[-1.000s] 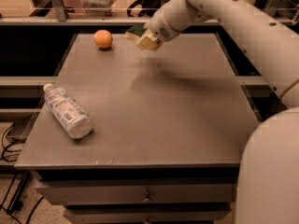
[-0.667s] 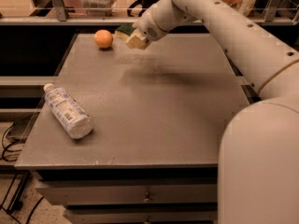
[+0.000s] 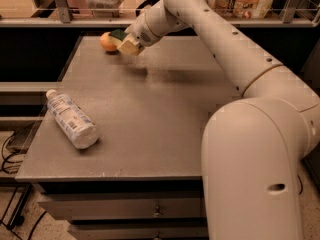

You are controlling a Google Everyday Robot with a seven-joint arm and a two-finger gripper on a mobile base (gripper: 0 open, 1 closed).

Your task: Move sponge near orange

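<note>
Our gripper (image 3: pixel 129 46), opening around the sponge (image 3: pixel 118 34), has moved left, just beside the orange (image 3: pixel 107 41); we are now releasing.

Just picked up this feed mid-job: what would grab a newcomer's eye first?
The big white arm stands out first, sweeping from the lower right across the grey table to its far left corner. There the gripper is releasing the sponge just above the surface, right beside the orange. A clear water bottle lies on its side near the table's left front edge.
</note>
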